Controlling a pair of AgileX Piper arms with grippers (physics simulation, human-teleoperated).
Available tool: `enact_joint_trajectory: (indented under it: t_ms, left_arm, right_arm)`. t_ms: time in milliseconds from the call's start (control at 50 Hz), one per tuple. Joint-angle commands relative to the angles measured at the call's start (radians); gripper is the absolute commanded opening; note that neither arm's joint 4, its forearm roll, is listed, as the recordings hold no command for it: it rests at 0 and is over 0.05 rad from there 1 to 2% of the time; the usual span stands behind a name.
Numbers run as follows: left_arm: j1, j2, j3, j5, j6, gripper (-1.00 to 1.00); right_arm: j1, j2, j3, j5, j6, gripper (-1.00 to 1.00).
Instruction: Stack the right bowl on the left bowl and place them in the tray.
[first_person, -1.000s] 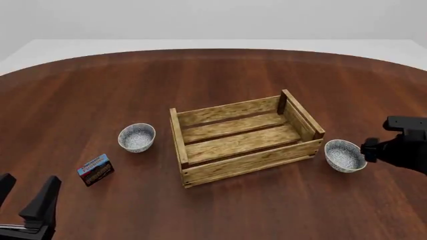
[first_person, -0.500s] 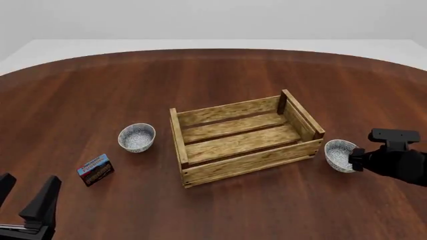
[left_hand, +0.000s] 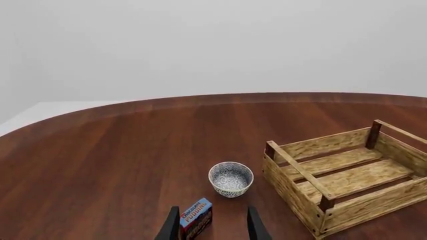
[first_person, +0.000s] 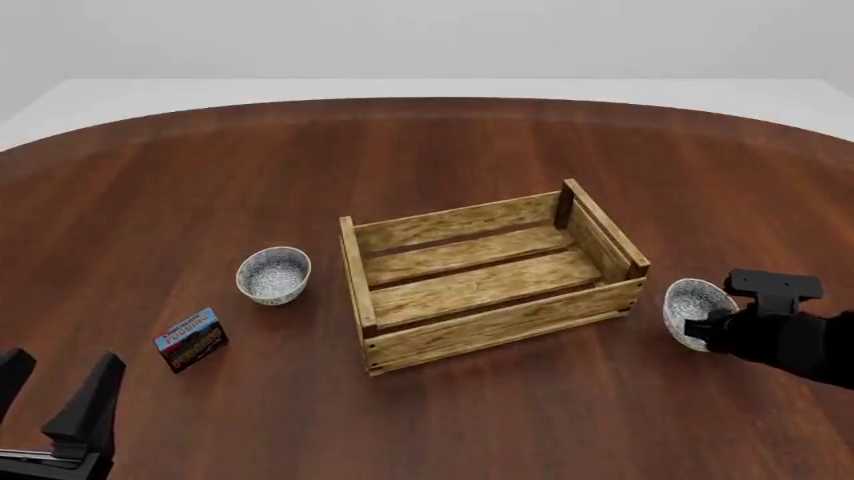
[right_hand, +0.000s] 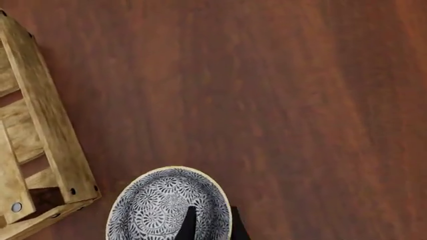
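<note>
A: Bowls first, then. What is seen nearest the camera?

B: The left gripper (first_person: 54, 400) is seen at the near left edge of the table (first_person: 400, 150), its two dark, wedge-shaped fingers spread apart with nothing between them. Just beyond it lies a small box (first_person: 191, 339), blue and red, flat on the wood.

A: And the right side?

B: The right gripper (right_hand: 210, 222) is seen at the right bowl (first_person: 694, 305), one narrow black finger inside the rim and the other outside, so the wall of the bowl is straddled. Whether the wall is actually pinched cannot be told. The bowl is small and round, with a cream rim and a dense blue-grey pattern inside. It is found on the table just beside the tray's right near corner.

A: The tray itself?

B: The tray (first_person: 497, 325) is a rectangular crate of pale, grainy wooden slats with low sides and darker corner posts. It is set at a slant in the middle of the table. Gaps are seen between its floor slats.

A: The other bowl?

B: The left bowl (first_person: 274, 273) is seen to the tray's left, apart from it, beyond the box. The table is a smooth, reddish-brown wood with a curved far edge.
</note>
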Motion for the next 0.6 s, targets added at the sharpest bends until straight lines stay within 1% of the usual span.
enact_joint_trajectory:
  t_ms: [20, 140, 160, 260, 300, 380, 460, 600]
  left_arm:
    - [-0.001, 0.001, 0.004, -0.004, -0.001, 1.00]
    - [-0.001, 0.002, 0.004, -0.005, -0.003, 1.00]
    - [-0.001, 0.002, 0.004, -0.004, -0.004, 1.00]
    - [-0.001, 0.000, 0.002, -0.002, -0.006, 1.00]
    - [0.001, 0.000, 0.002, -0.003, -0.006, 1.00]
    - [0.003, -0.001, 0.002, -0.005, -0.008, 1.00]
    - [0.001, -0.001, 0.000, -0.003, -0.010, 1.00]
    - [0.002, -0.002, -0.003, -0.002, -0.013, 1.00]
  right_arm:
    - [0.001, 0.045, 0.005, -0.014, 0.011, -1.00]
    - [-0.006, 0.019, 0.008, -0.003, -0.003, -1.00]
    - [-0.005, 0.007, 0.010, 0.002, 0.003, -1.00]
    - [-0.016, -0.039, 0.020, 0.016, -0.008, -1.00]
    - [-0.020, -0.072, 0.026, 0.030, -0.015, -1.00]
    - [-0.018, -0.167, 0.039, 0.074, -0.005, -1.00]
    - [-0.025, -0.233, 0.046, 0.108, -0.019, -1.00]
    - [-0.015, -0.353, 0.052, 0.175, -0.010, -1.00]
